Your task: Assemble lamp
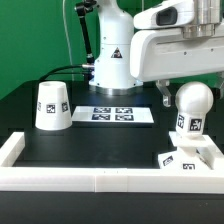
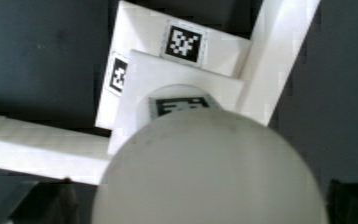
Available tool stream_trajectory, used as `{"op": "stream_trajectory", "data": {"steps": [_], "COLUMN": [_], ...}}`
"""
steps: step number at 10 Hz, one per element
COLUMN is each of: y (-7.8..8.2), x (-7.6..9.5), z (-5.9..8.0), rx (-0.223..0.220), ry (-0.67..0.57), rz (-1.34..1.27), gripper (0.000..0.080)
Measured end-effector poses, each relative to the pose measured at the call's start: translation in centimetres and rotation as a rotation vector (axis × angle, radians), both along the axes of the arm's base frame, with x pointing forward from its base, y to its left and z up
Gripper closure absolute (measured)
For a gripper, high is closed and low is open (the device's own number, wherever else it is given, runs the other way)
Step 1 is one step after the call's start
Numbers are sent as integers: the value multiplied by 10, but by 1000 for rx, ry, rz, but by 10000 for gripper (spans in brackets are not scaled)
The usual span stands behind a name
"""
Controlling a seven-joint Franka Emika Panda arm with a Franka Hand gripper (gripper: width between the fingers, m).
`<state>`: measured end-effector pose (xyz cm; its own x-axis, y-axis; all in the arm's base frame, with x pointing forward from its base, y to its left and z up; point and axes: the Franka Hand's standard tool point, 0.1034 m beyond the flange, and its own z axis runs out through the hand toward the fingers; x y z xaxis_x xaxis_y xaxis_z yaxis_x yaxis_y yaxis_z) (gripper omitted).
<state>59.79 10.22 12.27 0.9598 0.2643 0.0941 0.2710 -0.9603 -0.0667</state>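
Base (image 1: 186, 158) lies nearest; bulb (image 1: 191, 104) stands upright on it, stem down. Gripper (image 1: 186, 78) hangs just above the bulb; the jaws are wide open. 1 shade (image 1: 51, 105) stands well apart from the base, toward the exterior view's left, with the marker board (image 1: 113, 115) farther back.

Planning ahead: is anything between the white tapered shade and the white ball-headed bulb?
Only the thin white marker board lies flat between the white tapered shade and the white ball-headed bulb; nothing upright does.
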Motion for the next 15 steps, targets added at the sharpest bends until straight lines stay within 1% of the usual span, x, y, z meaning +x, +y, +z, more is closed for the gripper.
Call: {"op": "stream_trajectory", "data": {"steps": [2,5,6,7,11,13,15], "y": [-3,-2,-2,-2,-2,1,-1], "x": [2,2,2,2,2,2,2], "z": [-2,-3,-3,-3,-3,-2,-3], "rx": [-1,0,0,0,5,23,44], "ry": [-15,-17,-17,-17,-13,6,32], "rz": [-4,-8,-9,-9,-52,-260,-513], "gripper": [101,101,199,222,222,220,220]}}
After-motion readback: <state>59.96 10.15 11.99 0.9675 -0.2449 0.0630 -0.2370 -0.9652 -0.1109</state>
